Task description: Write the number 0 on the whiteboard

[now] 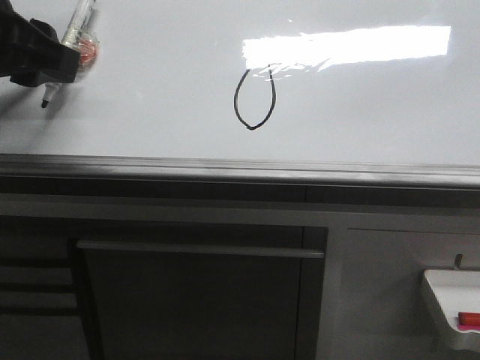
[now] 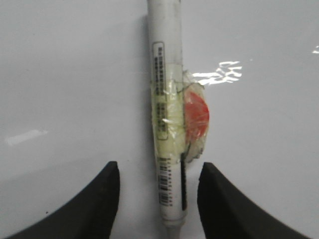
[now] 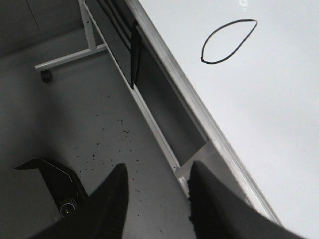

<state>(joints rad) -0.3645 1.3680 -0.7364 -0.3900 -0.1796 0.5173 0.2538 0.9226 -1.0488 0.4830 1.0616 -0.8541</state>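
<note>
Front view first: the number 0 (image 1: 255, 99) is sitting on the whiteboard (image 1: 150, 105), a skinny black oval with a pointy bottom, its top running right up into the bright light reflection (image 1: 349, 43). I honestly can't tell from here if the loop is closed up there because the glare eats the line. My left gripper (image 1: 54, 56) is way off at the board's left side open around the marker (image 1: 66, 46), tip pointing down and well apart from the oval. Looks to me like the writing part is basically done, so the step now is just pulling away clean. Main tip: don't bump the marker, or I'll leave a stray streak.

Left wrist view: the marker (image 2: 167, 124) runs straight between my fingers (image 2: 94, 204), with a taped-on orange blob (image 2: 196, 115) on its side. There's visible space on both sides of the barrel here, so I'm not actually clamped on it.

Right wrist view: my right gripper (image 3: 157, 199) is spread apart and holding nothing, hanging over the floor beside the board's grey edge strip (image 3: 199, 107). The oval (image 3: 228, 41) looks closed from this angle. I'd just leave this arm parked.
</note>
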